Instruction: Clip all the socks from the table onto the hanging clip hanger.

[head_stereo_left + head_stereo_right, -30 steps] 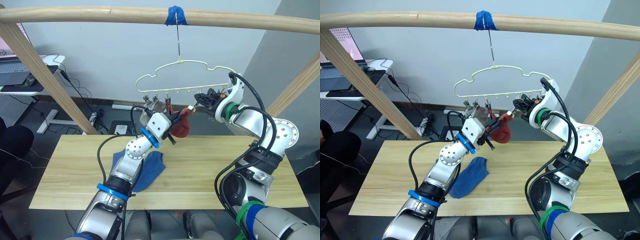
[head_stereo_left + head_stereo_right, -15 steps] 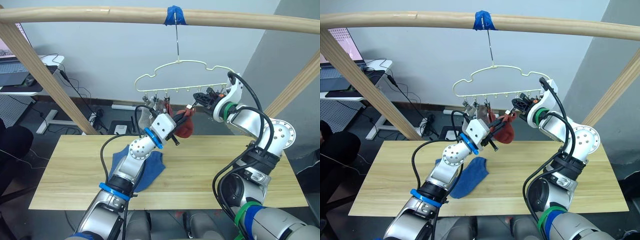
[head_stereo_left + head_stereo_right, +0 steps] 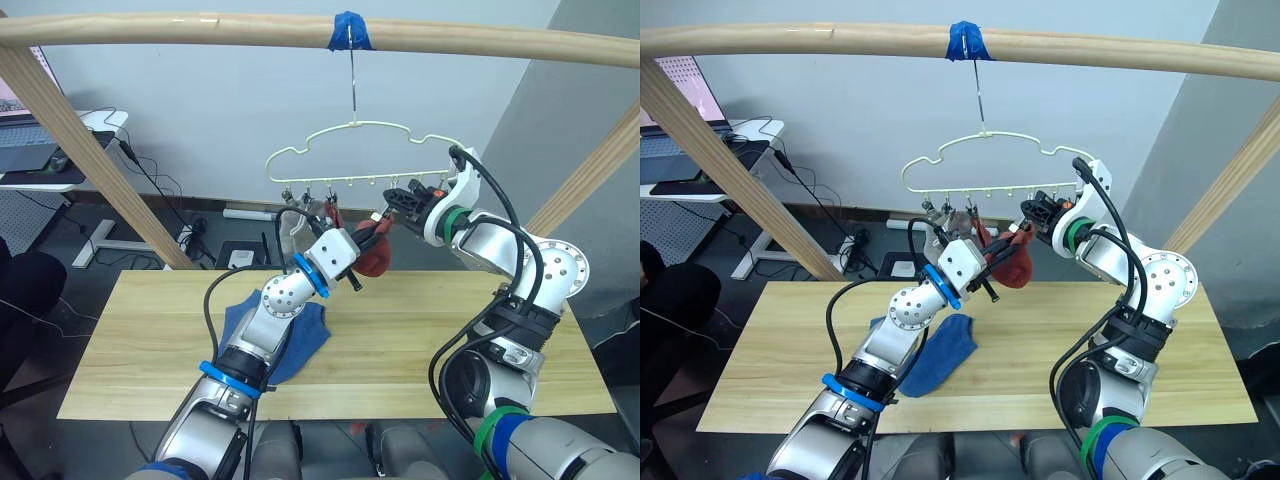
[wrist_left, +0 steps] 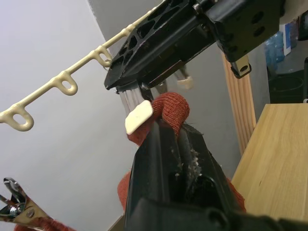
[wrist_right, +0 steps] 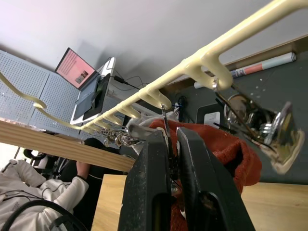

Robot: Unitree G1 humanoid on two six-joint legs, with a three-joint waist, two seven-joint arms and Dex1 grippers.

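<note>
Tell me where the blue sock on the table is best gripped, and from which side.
The blue sock lies flat on the table, crumpled toward its near-left end. Probably best is its far, upper edge near, which is unobstructed, pinched from above with the fingers straddling the edge. The left arm crosses over its left part, so that side looks harder to reach.

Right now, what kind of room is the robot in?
Probably a lab or workshop, not a home: the clip hanger hangs from a bare wooden frame taped in blue over a plank table, with a laptop desk and loose cables behind.
</note>
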